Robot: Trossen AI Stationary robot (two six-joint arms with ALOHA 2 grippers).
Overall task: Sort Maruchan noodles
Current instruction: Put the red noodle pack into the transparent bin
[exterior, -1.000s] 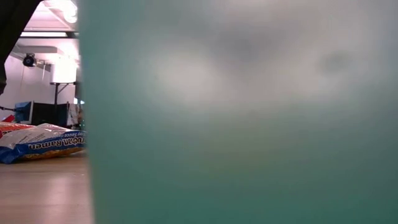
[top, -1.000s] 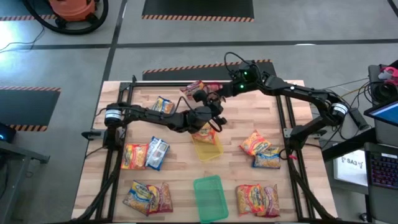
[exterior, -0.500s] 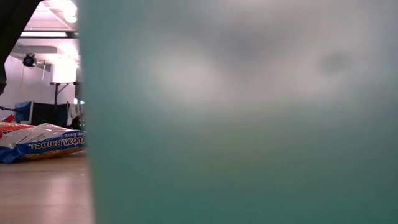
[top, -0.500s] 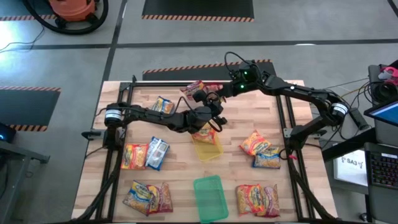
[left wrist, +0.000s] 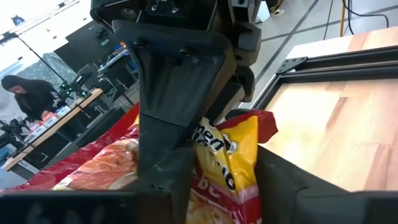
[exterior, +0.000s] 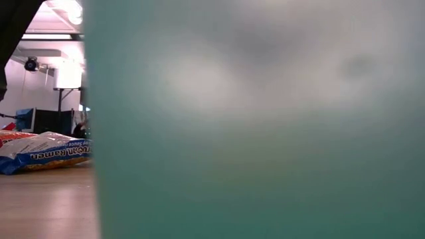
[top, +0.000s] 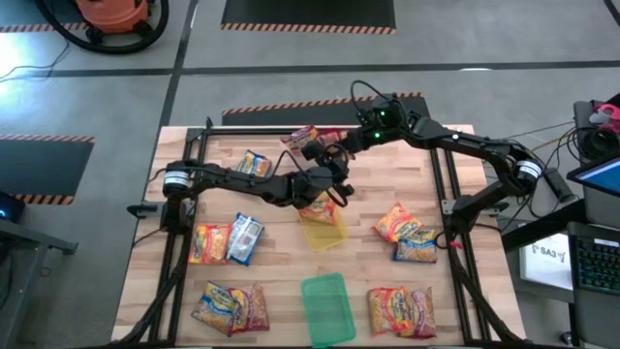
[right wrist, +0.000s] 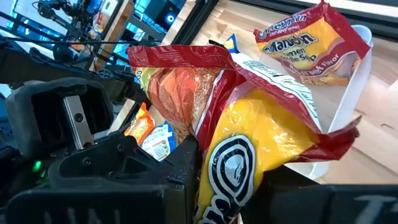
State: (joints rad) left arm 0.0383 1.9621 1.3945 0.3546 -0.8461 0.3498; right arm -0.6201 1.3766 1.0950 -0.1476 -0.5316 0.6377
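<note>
Left gripper (top: 327, 197): reaching from the table's left side to the middle, hovering at the far end of the yellow tray (top: 325, 229); it is letting go of a red-and-yellow packet (left wrist: 233, 163), which is sticking up between its fingers (left wrist: 171, 186) in the left wrist view.

Packet over the tray: showing orange in the high view (top: 318, 206), it is sitting right under the left gripper, at the yellow tray's far edge.

Right gripper (top: 342, 142): stretching from the right side toward the far middle of the table, just beside the left gripper; it is gripping the same red-and-yellow packet (right wrist: 249, 149), crumpled between its fingers.

Far packets: a red packet (top: 302, 136) is lying at the table's far edge near the right gripper; a blue-and-yellow one (top: 254, 163) is lying to its left. In the right wrist view an orange-yellow packet (right wrist: 308, 50) is resting in a pale tray (right wrist: 348, 93).

Left-side packets: an orange one (top: 209, 242) and a blue-white one (top: 245, 238) are lying side by side; another pair (top: 231, 307) is lying nearer the front edge.

Right-side packets: two (top: 405, 233) are overlapping near the right edge; another pair (top: 401, 310) is lying at the front right.

Green tray (top: 326, 308): lying at the front middle, well apart from both grippers; it is blocking most of the low view (exterior: 259, 119), where one blue packet (exterior: 43, 151) is showing on the table (exterior: 46, 206).
</note>
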